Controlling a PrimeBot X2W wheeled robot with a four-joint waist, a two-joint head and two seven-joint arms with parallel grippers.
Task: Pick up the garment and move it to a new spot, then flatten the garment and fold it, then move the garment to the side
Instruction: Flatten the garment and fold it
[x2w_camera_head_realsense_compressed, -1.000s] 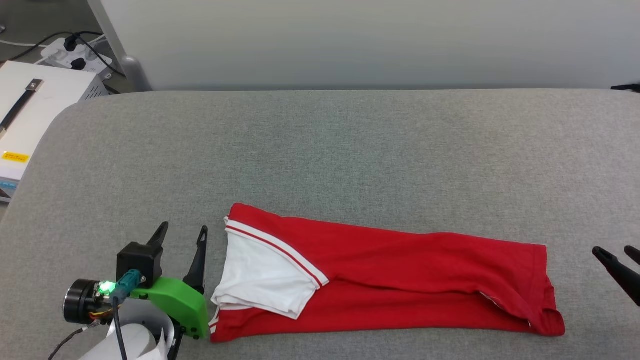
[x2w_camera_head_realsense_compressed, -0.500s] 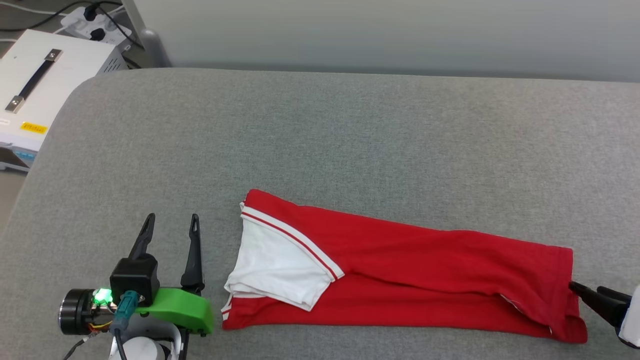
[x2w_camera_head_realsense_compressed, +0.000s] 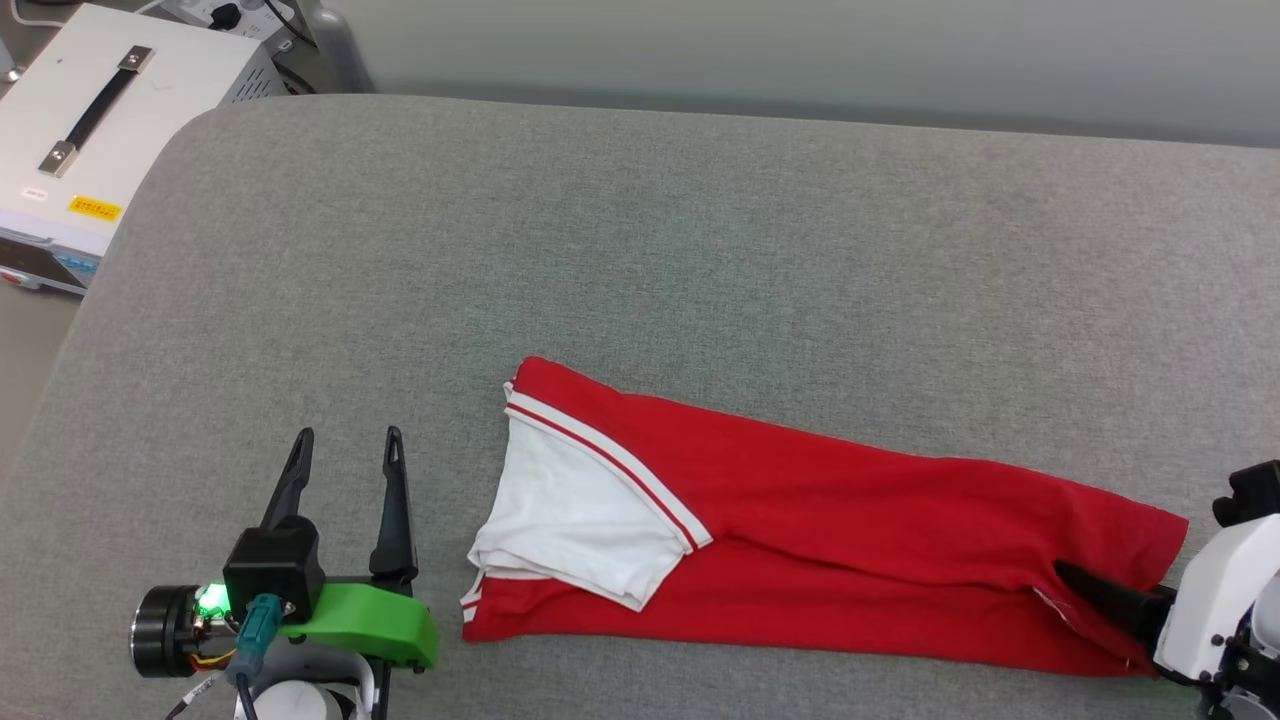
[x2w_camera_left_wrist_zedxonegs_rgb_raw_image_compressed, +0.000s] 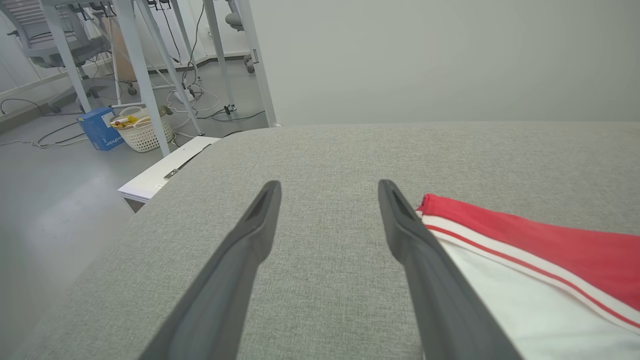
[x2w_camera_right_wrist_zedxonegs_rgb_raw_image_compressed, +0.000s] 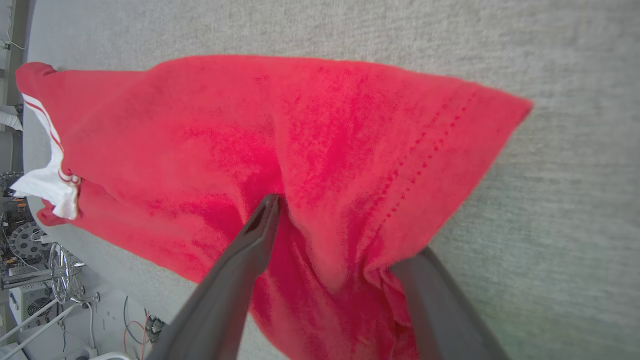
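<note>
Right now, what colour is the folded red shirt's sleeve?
The short sleeve is white with red-striped trim; head view shows it best.

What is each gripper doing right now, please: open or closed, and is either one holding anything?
Left gripper: open, empty, beside the shirt.
Right gripper: open, jaws astride the shirt's hem, not yet clamped.

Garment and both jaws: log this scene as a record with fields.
garment: red, folded into a long strip
sleeve: white, on top at the robot's left end
surface: grey fabric
left jaws: open, over bare fabric beside the sleeve end, holding nothing
right jaws: open, straddling the hem end, one finger on top of the cloth
beside surface: white box with black handle
</note>
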